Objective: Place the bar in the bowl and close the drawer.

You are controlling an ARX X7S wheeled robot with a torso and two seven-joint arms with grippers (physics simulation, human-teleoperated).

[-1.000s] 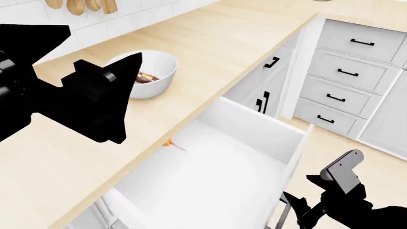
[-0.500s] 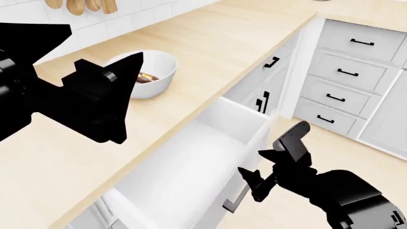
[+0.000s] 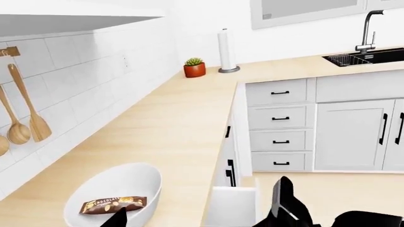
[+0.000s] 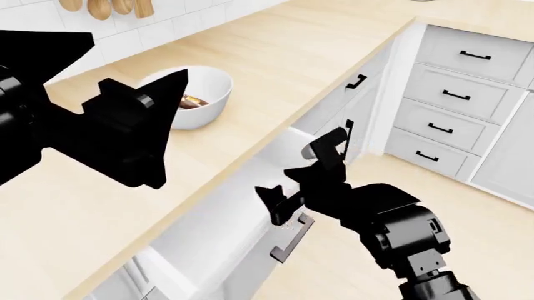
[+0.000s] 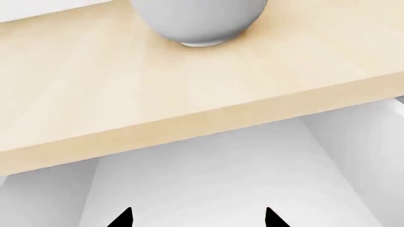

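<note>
The white bowl [image 4: 209, 94] stands on the wooden counter, and the dark brown bar [image 3: 113, 205] lies inside it, also seen as the bar [image 4: 194, 101] past my left arm. My left gripper [image 4: 154, 94] hovers open just in front of the bowl [image 3: 113, 189], holding nothing. The drawer [image 4: 217, 237] under the counter edge is partly open, showing its white inside. My right gripper [image 4: 302, 176] is open against the drawer's front, above the black handle [image 4: 288, 240]. In the right wrist view its fingertips [image 5: 126, 218] sit over the drawer's white floor [image 5: 208, 179].
Stacked grey drawers [image 4: 454, 94] fill the cabinet run on the right. Wooden spoons [image 3: 25, 118] hang on the tiled wall. A potted plant [image 3: 194, 68], a paper towel roll [image 3: 226, 49] and a sink [image 3: 366, 56] sit at the counter's far end.
My right arm has swept up and left against the drawer front, and the drawer has slid from wide open to partly open. The left arm and the bowl have not moved.
</note>
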